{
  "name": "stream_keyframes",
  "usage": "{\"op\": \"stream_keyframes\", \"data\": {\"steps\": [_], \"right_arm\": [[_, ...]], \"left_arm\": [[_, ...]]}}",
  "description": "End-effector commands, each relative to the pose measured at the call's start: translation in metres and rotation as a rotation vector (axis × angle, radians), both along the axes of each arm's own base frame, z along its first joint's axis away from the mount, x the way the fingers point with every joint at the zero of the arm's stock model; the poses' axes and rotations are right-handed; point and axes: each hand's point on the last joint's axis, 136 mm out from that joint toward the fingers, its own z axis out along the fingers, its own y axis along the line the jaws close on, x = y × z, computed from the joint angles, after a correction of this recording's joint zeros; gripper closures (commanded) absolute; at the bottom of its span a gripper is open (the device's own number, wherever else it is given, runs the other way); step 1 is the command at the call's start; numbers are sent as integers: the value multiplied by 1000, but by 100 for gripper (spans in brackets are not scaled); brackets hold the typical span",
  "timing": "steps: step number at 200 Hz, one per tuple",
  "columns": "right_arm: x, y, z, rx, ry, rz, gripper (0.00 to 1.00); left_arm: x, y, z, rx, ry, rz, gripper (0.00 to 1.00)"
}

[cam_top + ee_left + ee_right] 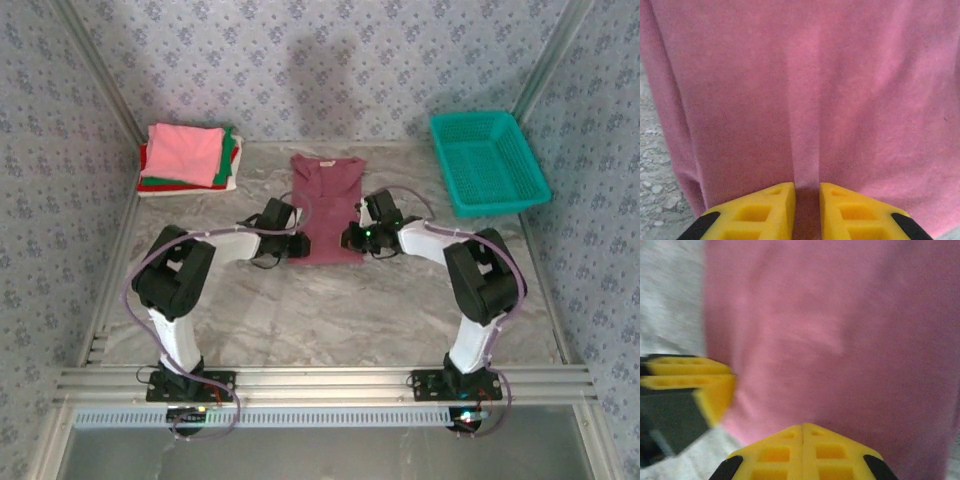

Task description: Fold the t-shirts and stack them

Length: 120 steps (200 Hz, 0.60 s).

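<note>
The shirt [327, 205] lies flat on the table with its sleeves folded in, directly ahead of both grippers. Its long axis runs straight away from the fingertips, hem nearest and collar pointing away. The left gripper [296, 245] is at the left hem corner, nearly closed on a ridge of cloth. The right gripper [350, 238] is at the right corner, fingers pressed together — whether they hold cloth cannot be told. Neither arm is nearer, so a hem-to-collar fold looks likely. The stack [190, 158] lies beyond the left gripper, to its left.

place: lab booth | cues: patterned wall panels [330, 60]; aluminium rails [320, 380]; marble tabletop [330, 310]
</note>
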Motion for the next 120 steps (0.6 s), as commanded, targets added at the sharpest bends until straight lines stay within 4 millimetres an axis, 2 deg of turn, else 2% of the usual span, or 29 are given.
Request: {"op": "stream_keyframes", "data": {"steps": [1,20,33,51,61,79,92,120], "right_arm": [[-12,-7,-38,-26,61,-37,100],[-27,-9,-51,-38,98,-42,100],[-32,-8,-50,-36,101,-39,100],[-35,-8,-36,-25,92,-43,100],[-36,-8,-23,-22,75,-46,100],[-38,-16,0,-41,56,-67,87],[-39,-29,9,-57,55,-109,75],[-44,-44,9,-37,103,-143,68]], "left_arm": [[-14,14,-25,20,51,59,79],[-27,23,-36,29,77,80,79],[-32,27,-37,29,82,90,79],[-35,31,-29,39,89,103,78],[-35,32,-18,35,83,110,76],[-37,39,2,36,69,135,72],[-36,44,17,13,66,145,65],[-37,51,29,-58,112,143,55]]}}
